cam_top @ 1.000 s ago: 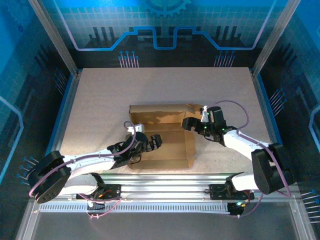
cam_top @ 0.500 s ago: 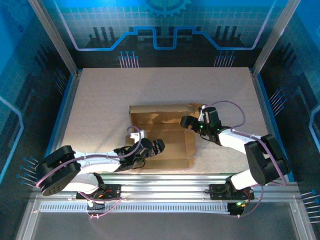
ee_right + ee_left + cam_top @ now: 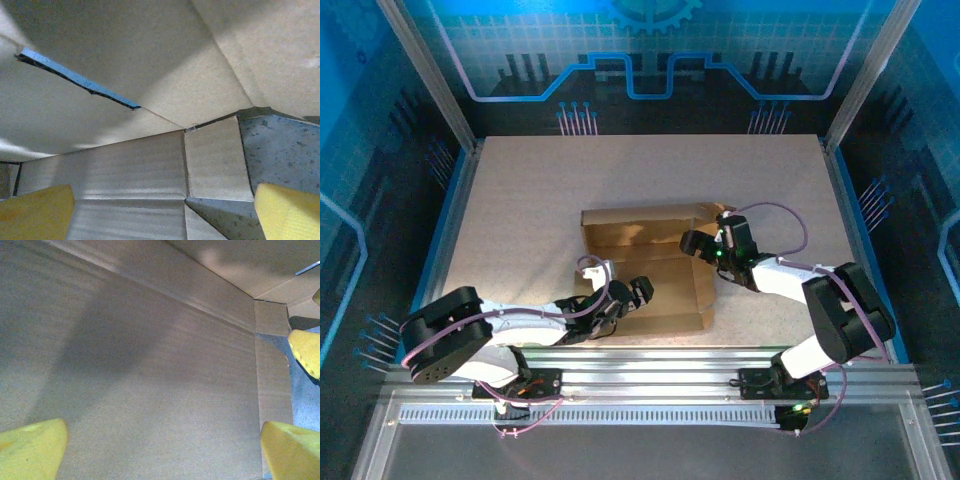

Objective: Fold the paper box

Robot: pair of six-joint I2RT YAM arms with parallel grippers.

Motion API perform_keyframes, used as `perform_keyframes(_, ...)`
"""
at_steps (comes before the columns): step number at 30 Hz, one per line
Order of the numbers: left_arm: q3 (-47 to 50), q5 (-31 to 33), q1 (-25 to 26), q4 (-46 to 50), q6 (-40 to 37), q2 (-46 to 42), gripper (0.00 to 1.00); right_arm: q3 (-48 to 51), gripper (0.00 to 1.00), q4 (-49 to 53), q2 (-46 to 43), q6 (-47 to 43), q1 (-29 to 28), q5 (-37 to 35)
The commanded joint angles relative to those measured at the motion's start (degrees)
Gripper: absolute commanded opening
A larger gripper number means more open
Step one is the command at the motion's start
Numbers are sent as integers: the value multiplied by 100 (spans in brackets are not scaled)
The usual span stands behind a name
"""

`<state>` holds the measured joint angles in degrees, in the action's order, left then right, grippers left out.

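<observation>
The paper box is a brown cardboard sheet lying mid-table, its far wall and right flap raised. My left gripper sits low over the box's near left panel, open, and its yellow fingertips stand wide apart over bare cardboard. My right gripper is at the box's far right corner, also open, its fingertips spread over the creased floor next to a corner flap. Nothing lies between either pair of jaws.
The box rests on a tan speckled board framed by blue rails. The aluminium base rail runs along the near edge. Bare board shows past the box's right edge.
My left arm has dropped lower and slid right along the box's near panel. My right gripper has dropped slightly at the far right corner. The box's near edge shifted slightly.
</observation>
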<state>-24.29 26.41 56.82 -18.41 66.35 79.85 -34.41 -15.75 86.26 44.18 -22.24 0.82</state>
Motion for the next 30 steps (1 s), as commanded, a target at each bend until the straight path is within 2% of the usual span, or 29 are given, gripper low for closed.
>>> perform_keyframes(1,29,-41,84,369,255,77,99,80,94,-148,14,67,-79,-403)
perform_keyframes(12,20,-66,84,411,234,57,99,-73,93,-582,416,41,-105,82)
perform_keyframes(21,-24,-75,84,538,166,39,99,13,92,-756,41,-404,-326,-74)
perform_keyframes(30,-135,-137,84,646,43,48,99,-214,92,-840,242,-522,-538,47)
